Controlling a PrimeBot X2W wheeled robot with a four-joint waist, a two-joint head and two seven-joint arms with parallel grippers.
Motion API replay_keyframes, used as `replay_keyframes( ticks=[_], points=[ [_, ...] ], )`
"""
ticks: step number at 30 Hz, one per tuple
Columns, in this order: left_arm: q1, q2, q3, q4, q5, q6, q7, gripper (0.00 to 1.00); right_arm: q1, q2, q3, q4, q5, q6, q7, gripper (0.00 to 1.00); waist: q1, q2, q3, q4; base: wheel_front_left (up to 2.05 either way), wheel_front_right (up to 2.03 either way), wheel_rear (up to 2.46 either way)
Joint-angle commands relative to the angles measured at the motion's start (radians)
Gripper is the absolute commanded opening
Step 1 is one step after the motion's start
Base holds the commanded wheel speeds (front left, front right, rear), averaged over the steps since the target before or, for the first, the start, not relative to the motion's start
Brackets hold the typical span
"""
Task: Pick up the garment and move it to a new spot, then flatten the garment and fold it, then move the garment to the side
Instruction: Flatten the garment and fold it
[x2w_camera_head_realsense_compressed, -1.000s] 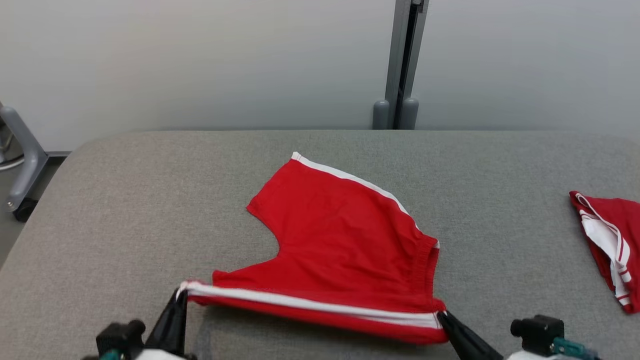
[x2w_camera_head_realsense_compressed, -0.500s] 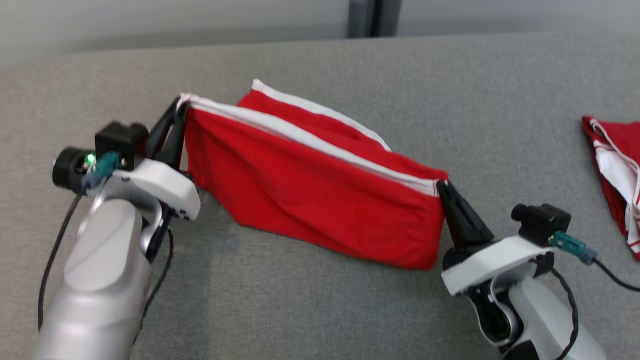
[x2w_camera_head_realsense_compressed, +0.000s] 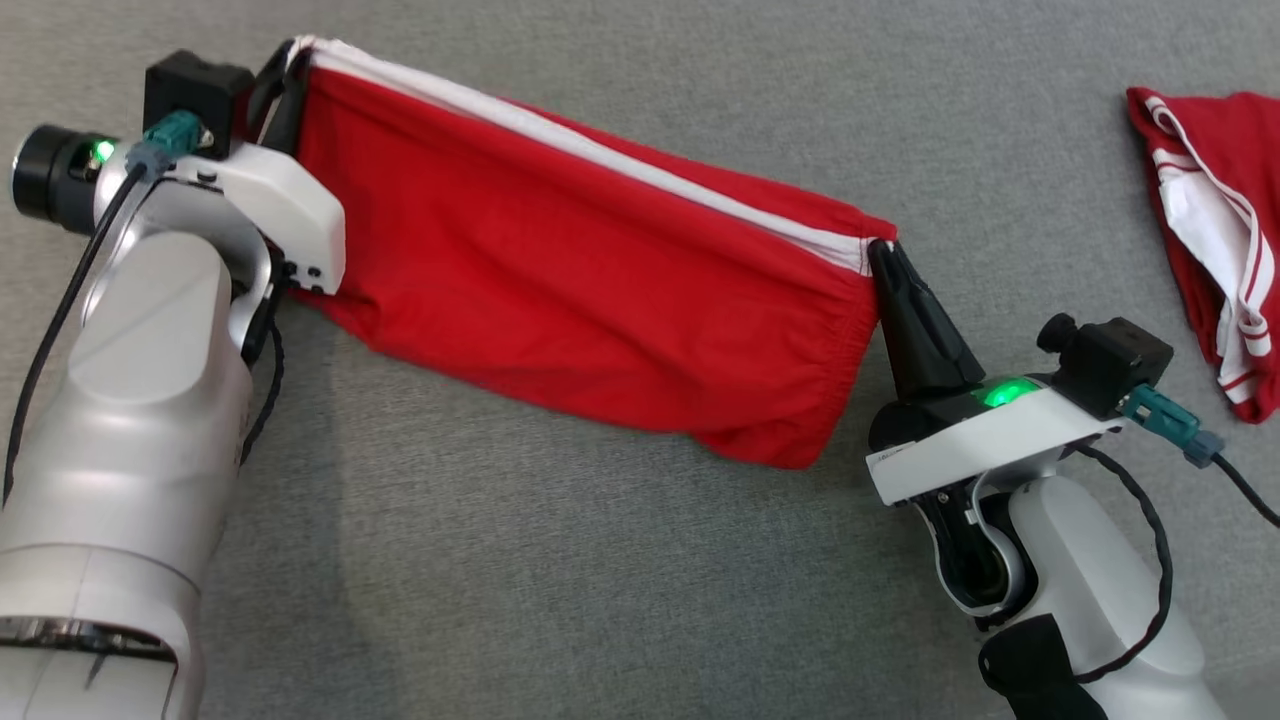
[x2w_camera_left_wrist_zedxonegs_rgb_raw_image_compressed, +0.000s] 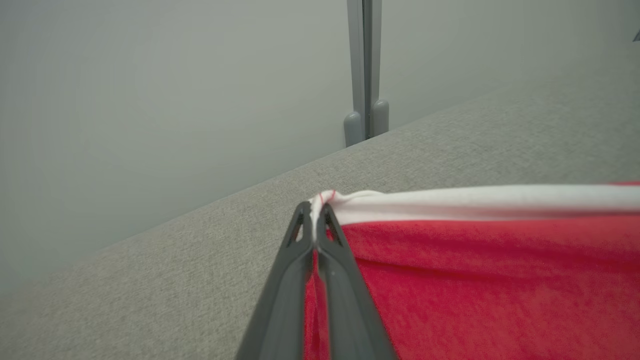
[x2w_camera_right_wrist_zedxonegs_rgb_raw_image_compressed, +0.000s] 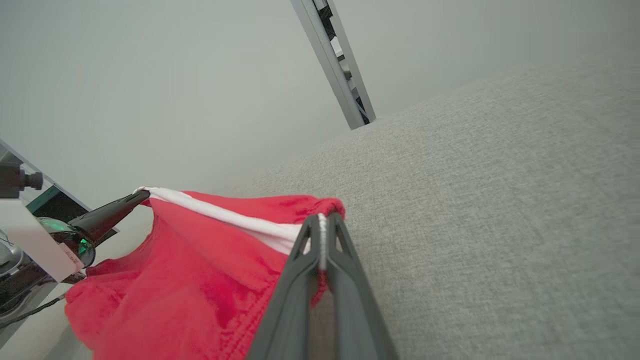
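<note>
Head view: garment (x2w_camera_head_realsense_compressed: 580, 250) hangs between left fingers (x2w_camera_head_realsense_compressed: 272, 95), right fingers (x2w_camera_head_realsense_compressed: 915, 320), both pinching corners.

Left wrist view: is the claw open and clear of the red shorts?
No, the left claw is shut, pinching the white-trimmed corner of the red shorts.

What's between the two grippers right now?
The red shorts, held by their white-striped edge, which runs from the left gripper to the right gripper, both shut on it. The head view shows this.
</note>
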Motion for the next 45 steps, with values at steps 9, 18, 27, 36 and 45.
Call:
replay_keyframes(
  ticks=[9, 18, 27, 36, 45],
  points=[
    [-0.068, 0.011, -0.007, 0.105, 0.002, 0.047, -0.001, 0.83, -0.014, -0.005, 0.033, -0.025, 0.005, 0.000, -0.005, 0.71, 0.0000, 0.0000, 0.028, -0.036, 0.00, 0.00, 0.00],
    [0.009, -0.021, 0.036, 0.057, -0.064, 0.042, -0.001, 1.00, 0.031, -0.004, -0.068, -0.061, -0.032, 0.000, -0.005, 1.00, 0.0000, 0.0000, -0.010, -0.003, 0.00, 0.00, 0.00],
    [0.045, -0.037, 0.050, 0.176, -0.109, 0.041, 0.112, 1.00, 0.075, -0.003, -0.158, -0.085, -0.078, 0.000, -0.005, 1.00, 0.0000, 0.0000, -0.054, 0.005, 0.00, 0.00, 0.00],
    [0.080, -0.031, 0.040, 0.203, -0.127, 0.030, 0.246, 0.00, 0.082, -0.004, -0.156, -0.076, -0.081, 0.000, -0.005, 1.00, 0.0000, 0.0000, -0.093, -0.008, 0.00, 0.00, 0.00],
    [0.179, -0.054, 0.062, 0.203, -0.174, 0.023, 0.187, 0.00, 0.127, -0.004, -0.183, -0.038, -0.112, 0.000, -0.005, 1.00, 0.0000, 0.0000, -0.202, 0.028, 0.00, 0.00, 0.00]
  ],
)
